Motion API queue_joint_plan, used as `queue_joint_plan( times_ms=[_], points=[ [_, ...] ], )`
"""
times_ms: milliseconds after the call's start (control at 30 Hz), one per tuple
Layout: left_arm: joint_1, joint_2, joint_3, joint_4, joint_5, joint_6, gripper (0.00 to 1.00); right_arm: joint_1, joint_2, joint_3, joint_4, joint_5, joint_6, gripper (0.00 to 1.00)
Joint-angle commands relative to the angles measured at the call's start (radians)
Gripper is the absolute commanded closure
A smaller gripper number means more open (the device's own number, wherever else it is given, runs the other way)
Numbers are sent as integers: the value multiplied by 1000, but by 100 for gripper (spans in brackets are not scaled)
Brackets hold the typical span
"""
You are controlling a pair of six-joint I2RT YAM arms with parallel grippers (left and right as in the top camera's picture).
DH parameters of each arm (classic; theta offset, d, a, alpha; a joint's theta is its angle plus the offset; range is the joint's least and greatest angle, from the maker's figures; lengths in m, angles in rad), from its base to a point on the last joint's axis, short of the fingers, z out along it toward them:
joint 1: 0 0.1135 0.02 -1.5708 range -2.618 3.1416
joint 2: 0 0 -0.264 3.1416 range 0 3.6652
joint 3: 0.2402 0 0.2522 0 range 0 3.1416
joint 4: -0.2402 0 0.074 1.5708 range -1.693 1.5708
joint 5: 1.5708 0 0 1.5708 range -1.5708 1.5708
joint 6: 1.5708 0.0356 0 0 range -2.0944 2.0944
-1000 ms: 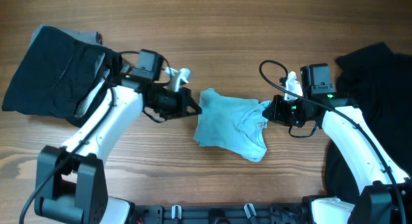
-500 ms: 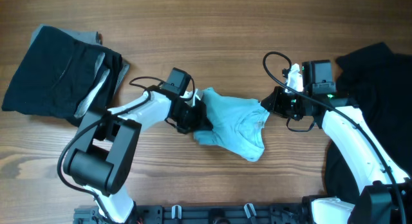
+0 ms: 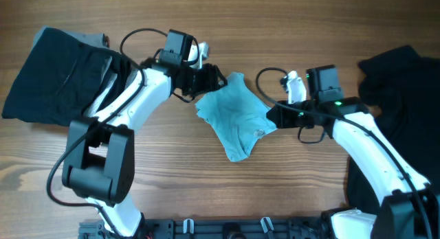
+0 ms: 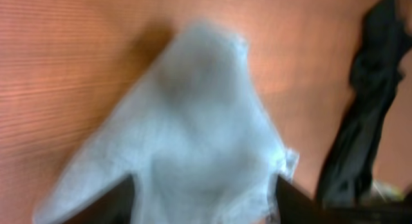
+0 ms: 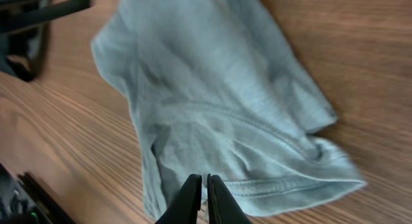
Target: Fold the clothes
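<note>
The pale aqua T-shirt [image 3: 234,115] lies crumpled mid-table, its narrow end pointing to the front edge. My left gripper [image 3: 212,79] is at its far left corner. In the blurred left wrist view its dark fingers stand wide apart, the gripper [image 4: 206,180] open with shirt fabric [image 4: 199,121] showing between them. My right gripper [image 3: 272,116] is at the shirt's right edge. In the right wrist view this gripper [image 5: 206,180] is shut on the shirt [image 5: 212,89], close to a stitched hem.
A folded black garment with grey lining [image 3: 62,77] lies at the far left. A loose black pile [image 3: 399,101] covers the right side; the dark shape at the right of the left wrist view is my right gripper. Bare wooden table [image 3: 227,26] surrounds the shirt.
My left gripper has swung toward the back to the shirt's far corner and opened. The right gripper moved left with the shirt, which now lies narrower and further left.
</note>
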Motion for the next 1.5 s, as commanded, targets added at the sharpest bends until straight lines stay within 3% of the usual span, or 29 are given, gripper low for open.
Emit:
queue_joint_plan(
  times_ms=[0,33,133,267,367,500,700,833,900,1033,1100,1133,1267,1367,1467],
  points=[
    [18,-80,33,-169,-6,38,12,41,90,1,12,117,4,92],
    [20,-83,33,-220,-6,50,0,45,133,1,24,137,5,92],
    [20,-76,18,-313,-37,56,0,45,232,1,58,126,43,96],
    [29,-74,-85,-300,-37,-2,0,45,316,1,68,71,32,96],
    [29,-74,-173,-199,18,-75,0,45,312,1,65,72,23,96],
    [-4,-68,-319,69,21,-328,0,45,312,1,65,71,24,96],
    [-102,-19,-405,336,-36,-530,0,45,312,1,65,71,26,96],
    [-176,35,-405,413,-56,-550,5,45,312,1,65,71,28,96],
    [-201,64,-405,429,-73,-556,15,45,312,1,65,71,27,96],
    [-197,83,-405,430,-96,-554,64,45,312,1,64,72,28,96],
    [-181,79,-404,425,-95,-521,87,44,310,2,50,67,38,96],
    [-169,76,-404,417,-95,-485,93,44,300,4,24,63,58,96],
    [-103,22,-388,336,-95,-373,96,35,182,54,-96,64,26,96],
    [9,-114,-291,120,-96,-192,96,17,6,167,-213,42,-51,96],
    [121,-229,-166,-45,-96,-93,96,2,-102,232,-238,45,-50,95]
  ],
)
